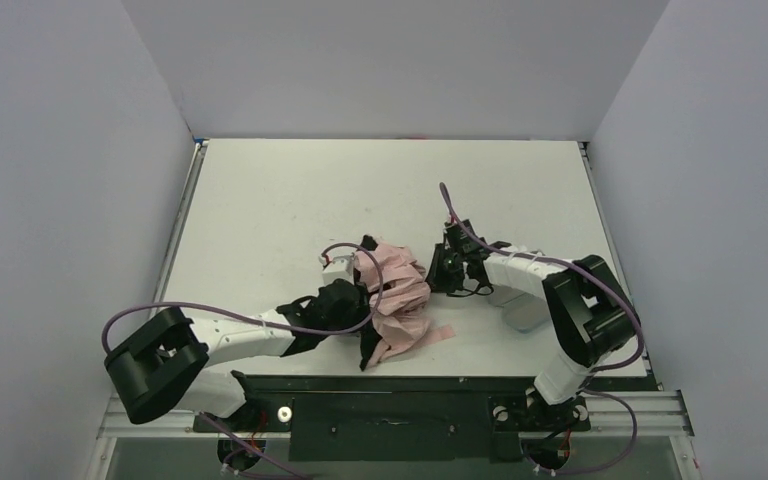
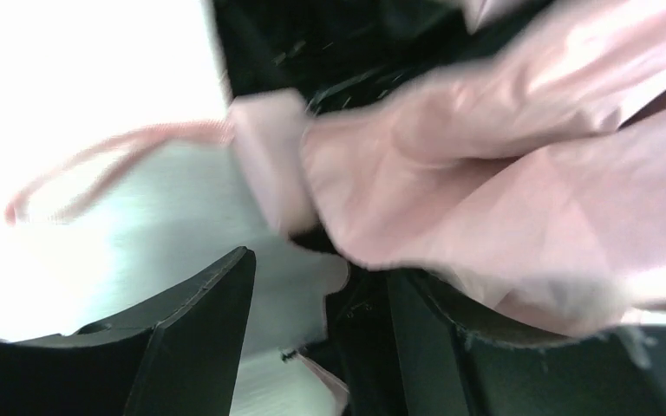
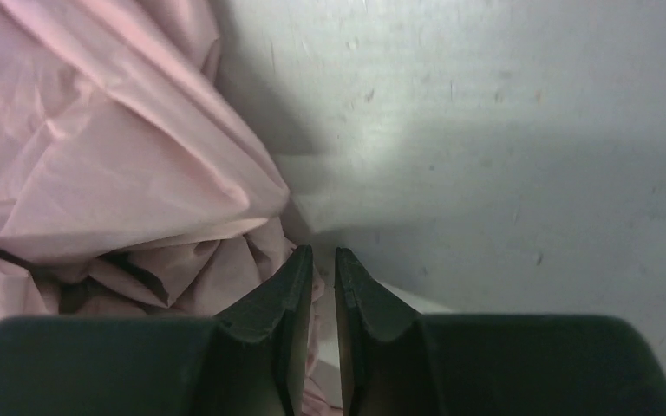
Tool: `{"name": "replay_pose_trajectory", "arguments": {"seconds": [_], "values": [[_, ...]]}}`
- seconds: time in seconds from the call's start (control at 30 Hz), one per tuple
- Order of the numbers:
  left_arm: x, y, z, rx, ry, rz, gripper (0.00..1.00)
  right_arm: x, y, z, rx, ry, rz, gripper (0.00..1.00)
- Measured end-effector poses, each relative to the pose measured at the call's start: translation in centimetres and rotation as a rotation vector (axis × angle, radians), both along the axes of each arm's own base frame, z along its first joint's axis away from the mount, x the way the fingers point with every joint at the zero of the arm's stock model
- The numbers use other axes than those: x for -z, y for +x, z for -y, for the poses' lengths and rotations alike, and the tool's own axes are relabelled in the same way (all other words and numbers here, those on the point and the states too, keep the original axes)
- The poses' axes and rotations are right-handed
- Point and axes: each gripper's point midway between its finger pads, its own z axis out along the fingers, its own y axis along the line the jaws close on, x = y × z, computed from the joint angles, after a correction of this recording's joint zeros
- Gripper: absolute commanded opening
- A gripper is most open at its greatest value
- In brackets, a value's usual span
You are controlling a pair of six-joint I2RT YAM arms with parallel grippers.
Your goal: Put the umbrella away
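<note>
The umbrella (image 1: 400, 295) lies crumpled in the middle of the table, pale pink fabric with black ribs showing at its left and lower edges. My left gripper (image 1: 345, 298) is at its left side. In the left wrist view the jaws stand apart (image 2: 299, 277) with a black part of the umbrella and some bare table between them, pink fabric (image 2: 503, 173) drapes over the right finger, and the pink loop strap (image 2: 95, 160) lies to the left. My right gripper (image 1: 447, 270) is at the umbrella's right edge. Its jaws (image 3: 323, 253) are shut to a thin slit, just beside the fabric (image 3: 113, 156).
The white table (image 1: 290, 190) is walled by grey panels at the back and both sides. A pale oblong shape (image 1: 522, 312) lies partly under my right forearm. A black rail (image 1: 390, 400) runs along the near edge.
</note>
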Motion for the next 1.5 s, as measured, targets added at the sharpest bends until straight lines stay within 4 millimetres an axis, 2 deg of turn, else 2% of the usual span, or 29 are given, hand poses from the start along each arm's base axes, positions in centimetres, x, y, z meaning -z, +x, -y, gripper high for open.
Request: {"name": "replay_pose_trajectory", "arguments": {"seconds": [0.07,0.2,0.27,0.3,0.4,0.43,0.53,0.63,0.73,0.87,0.93,1.07,1.37,1.5], "values": [[0.1,0.6,-1.6,-0.023,0.028,0.005,0.55,-0.1,-1.0,0.1,0.007,-0.001,-0.012,0.14],[-0.4,0.1,-3.1,0.007,0.080,0.016,0.57,-0.8,-1.8,0.8,0.017,-0.032,-0.007,0.21],[-1.0,-0.4,-3.5,0.035,0.099,0.031,0.59,-1.8,-1.5,1.4,0.032,-0.062,0.015,0.31],[-1.4,-0.7,-3.6,0.049,0.107,0.040,0.60,-2.4,-1.2,1.6,0.039,-0.074,0.029,0.41],[-3.0,-2.0,-3.8,0.108,0.159,0.084,0.62,-5.2,0.1,2.5,0.063,-0.113,0.113,0.59],[-3.9,-2.4,-3.6,0.130,0.176,0.103,0.63,-6.1,0.5,2.8,0.073,-0.119,0.140,0.66],[-7.0,-3.4,-2.6,0.194,0.200,0.167,0.68,-9.1,1.0,4.0,0.100,-0.147,0.235,0.75],[-10.8,-4.5,-1.0,0.286,0.189,0.245,0.72,-11.4,0.8,5.4,0.132,-0.171,0.301,0.78],[-13.8,-5.7,0.6,0.366,0.175,0.309,0.75,-13.7,0.4,6.9,0.173,-0.187,0.376,0.79],[-16.2,-7.1,3.0,0.469,0.169,0.372,0.77,-15.0,-0.4,8.9,0.229,-0.218,0.439,0.80],[-16.4,-7.6,4.1,0.513,0.182,0.386,0.77,-15.0,-0.9,10.0,0.253,-0.245,0.453,0.80],[-15.3,-8.2,6.9,0.602,0.244,0.383,0.77,-15.3,-1.9,12.0,0.296,-0.292,0.470,0.79],[-10.5,-8.0,14.4,0.736,0.345,0.337,0.77,-17.8,-3.5,16.3,0.441,-0.351,0.539,0.78],[-8.0,-7.8,16.7,0.760,0.374,0.304,0.73,-18.8,-4.4,18.2,0.506,-0.370,0.566,0.80]]}}
